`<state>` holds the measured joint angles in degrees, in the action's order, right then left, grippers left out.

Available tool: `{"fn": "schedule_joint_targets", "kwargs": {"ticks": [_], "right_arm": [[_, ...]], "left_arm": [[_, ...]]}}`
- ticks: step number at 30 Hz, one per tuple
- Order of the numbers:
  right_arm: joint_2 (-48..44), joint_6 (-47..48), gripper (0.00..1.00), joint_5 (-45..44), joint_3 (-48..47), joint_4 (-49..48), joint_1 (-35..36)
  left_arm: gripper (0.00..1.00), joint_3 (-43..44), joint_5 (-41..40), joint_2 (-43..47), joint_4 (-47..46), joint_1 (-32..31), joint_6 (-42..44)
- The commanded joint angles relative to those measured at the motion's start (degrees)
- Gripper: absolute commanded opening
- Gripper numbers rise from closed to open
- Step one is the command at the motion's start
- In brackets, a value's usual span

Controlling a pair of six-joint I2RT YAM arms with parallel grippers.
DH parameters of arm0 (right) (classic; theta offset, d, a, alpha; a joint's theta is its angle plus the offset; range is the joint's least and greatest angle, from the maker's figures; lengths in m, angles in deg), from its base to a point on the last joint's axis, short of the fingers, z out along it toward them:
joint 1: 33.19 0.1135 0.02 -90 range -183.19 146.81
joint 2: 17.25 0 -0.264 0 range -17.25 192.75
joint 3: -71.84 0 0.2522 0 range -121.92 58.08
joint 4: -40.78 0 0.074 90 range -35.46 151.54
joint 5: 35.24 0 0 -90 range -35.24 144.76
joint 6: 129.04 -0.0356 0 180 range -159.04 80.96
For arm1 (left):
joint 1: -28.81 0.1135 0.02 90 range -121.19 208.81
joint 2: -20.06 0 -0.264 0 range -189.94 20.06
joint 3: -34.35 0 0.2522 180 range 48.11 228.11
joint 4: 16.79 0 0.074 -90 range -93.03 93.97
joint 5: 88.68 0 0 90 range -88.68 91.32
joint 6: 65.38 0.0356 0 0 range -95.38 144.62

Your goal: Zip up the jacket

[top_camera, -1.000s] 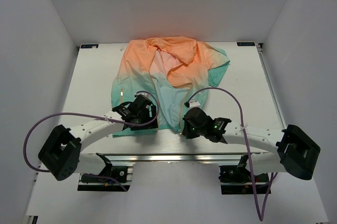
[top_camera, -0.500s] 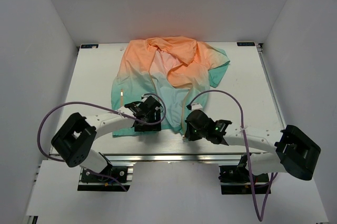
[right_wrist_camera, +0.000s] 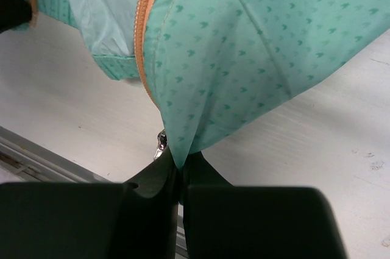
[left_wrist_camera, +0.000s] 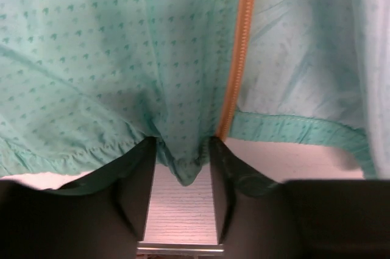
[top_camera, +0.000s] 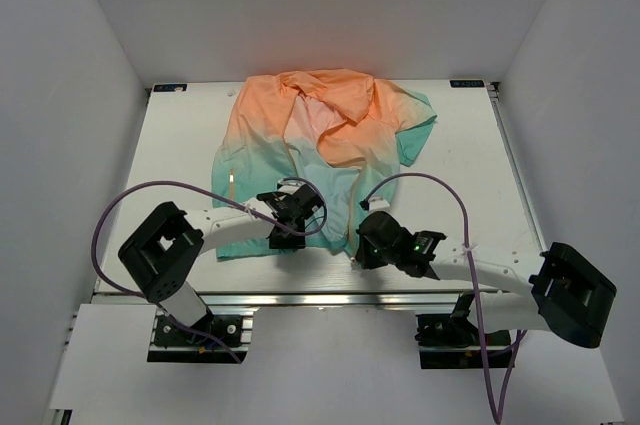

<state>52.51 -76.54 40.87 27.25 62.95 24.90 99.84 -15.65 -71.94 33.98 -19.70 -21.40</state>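
Note:
The jacket [top_camera: 320,135] lies spread on the white table [top_camera: 180,145], peach-orange at the far end and teal at the near hem. My left gripper [top_camera: 300,207] is at the near hem by the front opening. In the left wrist view its fingers [left_wrist_camera: 137,186] stand apart, with a fold of teal hem [left_wrist_camera: 183,161] hanging between them beside the orange zipper [left_wrist_camera: 237,58]. My right gripper [top_camera: 362,243] is shut on the teal hem corner [right_wrist_camera: 201,113] of the other front panel. That panel's orange zipper edge [right_wrist_camera: 146,21] and a small metal slider [right_wrist_camera: 161,142] lie just left of the fingers.
White walls enclose the table on three sides. An aluminium rail [top_camera: 320,295] runs along the near edge under both arms. Purple cables [top_camera: 440,185] loop above each arm. Bare table lies left and right of the jacket.
My left gripper has lowered and turned slightly at the hem by the front opening. My right gripper has shifted slightly right and nearer with the hem corner. The jacket's far part has not moved.

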Motion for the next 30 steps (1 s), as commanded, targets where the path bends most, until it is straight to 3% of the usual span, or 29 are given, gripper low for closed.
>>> {"fn": "schedule_joint_targets", "kwargs": {"ticks": [1, 5, 9, 18, 24, 28, 30], "right_arm": [[-1.4, -1.1, 0.0, -1.9, 0.8, -1.5, -0.4], [-0.8, -1.4, 0.0, -2.5, 0.9, -1.4, -0.9], [-0.1, -2.1, 0.0, -2.9, 0.8, -0.8, -2.4], [1.2, 0.0, 0.0, -0.1, 1.6, -0.1, -11.1], [-4.4, 10.7, 0.0, 10.8, 3.2, -4.9, -12.7], [-6.7, 11.8, 0.0, 6.7, 2.5, -4.0, -12.7], [-5.7, 11.8, 0.0, 4.1, 1.0, -1.1, -14.3]], "left_arm": [[0.49, 0.1, -2.2, -1.6, 2.2, -0.4, -1.6], [0.2, 0.1, -2.3, 0.7, 2.8, -0.4, -1.7], [0.04, 0.1, -2.4, 3.5, 3.6, -0.4, -1.5], [0.06, -2.4, -3.2, 11.7, 9.6, -0.4, -0.6], [0.0, -4.0, 4.1, 18.0, 4.9, -0.4, 2.1], [0.01, -3.5, 7.7, 23.3, 2.7, -0.5, 5.6], [0.1, -2.7, 6.0, 25.4, 4.3, -0.4, 5.9]]}}
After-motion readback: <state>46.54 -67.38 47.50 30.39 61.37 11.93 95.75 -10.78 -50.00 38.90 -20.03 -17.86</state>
